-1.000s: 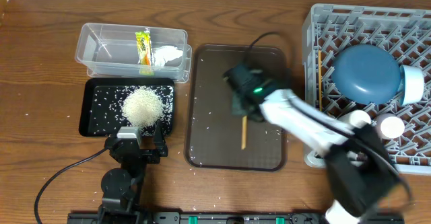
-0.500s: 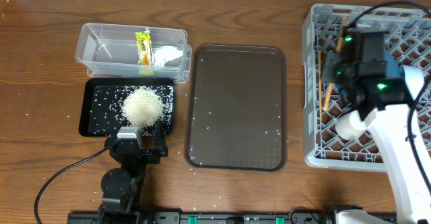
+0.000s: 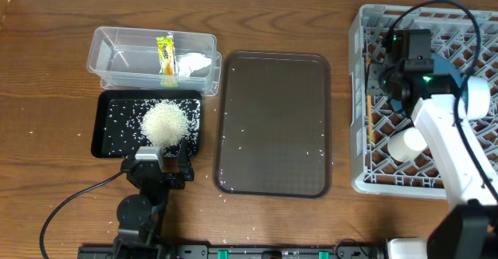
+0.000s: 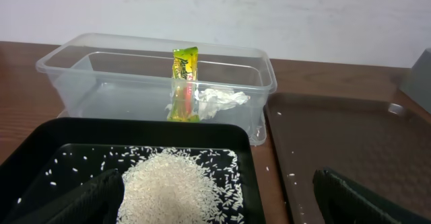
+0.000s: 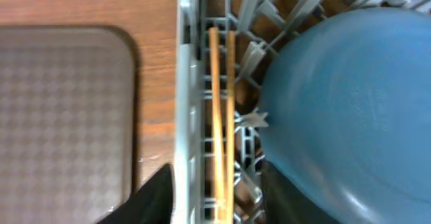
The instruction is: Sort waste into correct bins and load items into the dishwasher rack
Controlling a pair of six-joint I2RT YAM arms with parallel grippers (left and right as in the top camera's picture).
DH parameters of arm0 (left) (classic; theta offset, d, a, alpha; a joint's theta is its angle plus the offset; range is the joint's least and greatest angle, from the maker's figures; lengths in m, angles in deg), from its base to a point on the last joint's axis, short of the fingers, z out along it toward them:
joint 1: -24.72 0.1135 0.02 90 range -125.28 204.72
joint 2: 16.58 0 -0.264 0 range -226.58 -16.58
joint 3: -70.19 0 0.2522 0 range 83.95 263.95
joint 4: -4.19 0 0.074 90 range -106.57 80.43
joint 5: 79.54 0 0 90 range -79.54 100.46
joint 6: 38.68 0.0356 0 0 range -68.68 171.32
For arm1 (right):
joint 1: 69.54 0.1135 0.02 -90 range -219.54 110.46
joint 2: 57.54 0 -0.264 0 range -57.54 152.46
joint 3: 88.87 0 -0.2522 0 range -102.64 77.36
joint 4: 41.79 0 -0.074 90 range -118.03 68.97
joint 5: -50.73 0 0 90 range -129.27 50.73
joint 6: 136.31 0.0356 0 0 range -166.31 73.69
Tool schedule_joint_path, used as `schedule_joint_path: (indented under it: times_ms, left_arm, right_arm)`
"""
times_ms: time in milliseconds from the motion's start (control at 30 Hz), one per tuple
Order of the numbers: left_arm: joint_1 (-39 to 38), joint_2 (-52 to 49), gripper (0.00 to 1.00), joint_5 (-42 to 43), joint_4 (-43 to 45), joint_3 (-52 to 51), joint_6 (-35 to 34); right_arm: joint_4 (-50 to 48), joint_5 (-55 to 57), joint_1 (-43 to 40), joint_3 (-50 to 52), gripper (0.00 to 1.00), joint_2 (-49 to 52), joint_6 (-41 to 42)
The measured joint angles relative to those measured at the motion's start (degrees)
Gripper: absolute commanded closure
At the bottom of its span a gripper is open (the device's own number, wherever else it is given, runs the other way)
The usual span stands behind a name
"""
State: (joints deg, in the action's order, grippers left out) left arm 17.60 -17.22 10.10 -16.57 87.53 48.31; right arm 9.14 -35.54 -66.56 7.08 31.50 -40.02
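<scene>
The wooden chopsticks (image 5: pixel 221 116) lie in the grey dishwasher rack (image 3: pixel 358 158) along its left wall (image 5: pixel 185 83), next to the dark-blue dish (image 5: pixel 350 103). My right gripper (image 5: pixel 219 207) is open, one finger on each side of the chopsticks; in the overhead view it (image 3: pixel 383 80) hangs over the rack's left part. White cups are in the rack too. My left gripper (image 4: pixel 222 207) is open and empty over the black tray (image 3: pixel 99 127) with the rice pile (image 4: pixel 175 183). The clear tub (image 3: pixel 101 37) holds the wrapper (image 4: pixel 184 83) and tissue (image 4: pixel 219 99).
The flat brown serving tray (image 3: pixel 272 119) lies between the bins and the rack, with a few rice grains on it. Loose grains also lie on the wooden table near the front edge. The left arm's black cable runs along the table's front left.
My right gripper carried a chopstick from the brown tray over to the rack. It now lies beside the other along the left wall, and the fingers are open.
</scene>
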Motion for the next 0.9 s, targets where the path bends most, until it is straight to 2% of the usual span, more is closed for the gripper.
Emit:
schedule_joint_path:
  times_ms: [33, 167, 233, 267, 300, 600, 900]
  left_arm:
    - [0.00, 0.00, 0.07, 0.00, 0.00, 0.00, 0.00]
    - [0.00, 0.00, 0.07, 0.00, 0.02, 0.00, 0.00]
    - [0.00, 0.00, 0.07, 0.00, 0.00, 0.00, 0.00]
    - [0.00, 0.00, 0.07, 0.00, 0.00, 0.00, -0.02]
    - [0.00, 0.00, 0.07, 0.00, 0.00, 0.00, 0.00]
    - [0.00, 0.00, 0.07, 0.00, 0.00, 0.00, 0.00]
    - [0.00, 0.00, 0.07, 0.00, 0.00, 0.00, 0.00]
  right_arm:
    - [1.42, -0.85, 0.22, 0.00, 0.47, -1.73, -0.46]
    - [6.05, -4.31, 1.90, 0.00, 0.44, -9.46, 0.37]
    - [7.69, -6.67, 3.91, -0.07, 0.38, -15.26, 0.85]
    - [8.35, -7.91, 5.33, -0.15, 0.23, -18.56, 1.11]
    - [8.74, -8.72, 6.32, -0.17, 0.01, -20.85, 1.27]
    - [12.76, -16.00, 16.20, -0.55, 0.01, -39.26, 1.36]
    - [19.98, -15.23, 17.25, -0.72, 0.01, -46.73, -0.07]
